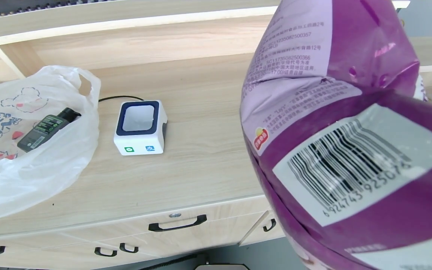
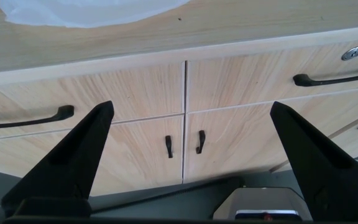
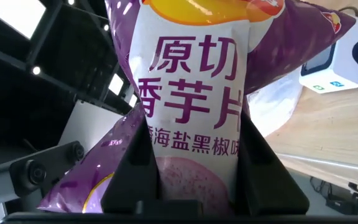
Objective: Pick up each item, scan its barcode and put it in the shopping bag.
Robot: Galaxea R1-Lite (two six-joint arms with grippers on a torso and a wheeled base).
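Your right gripper (image 3: 194, 155) pinches the chips (image 1: 332, 112) high over the counter (image 1: 201, 168), barcode (image 1: 347, 161) facing away from the scanner (image 1: 140, 125), so turn it. Your left gripper (image 2: 191, 106) hangs wide, empty, by the drawers (image 2: 142, 93). 1 bottle (image 1: 47, 127) sits in the bag (image 1: 51, 168).

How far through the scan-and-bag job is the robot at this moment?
Done: a dark bottle already appears to lie in the shopping bag. In hand: the right end effector is shut on a purple snack bag, raised with its barcode toward the head camera, apart from the scanner. Remaining: scan it and bag it. The left end effector is open and empty, facing the drawers.
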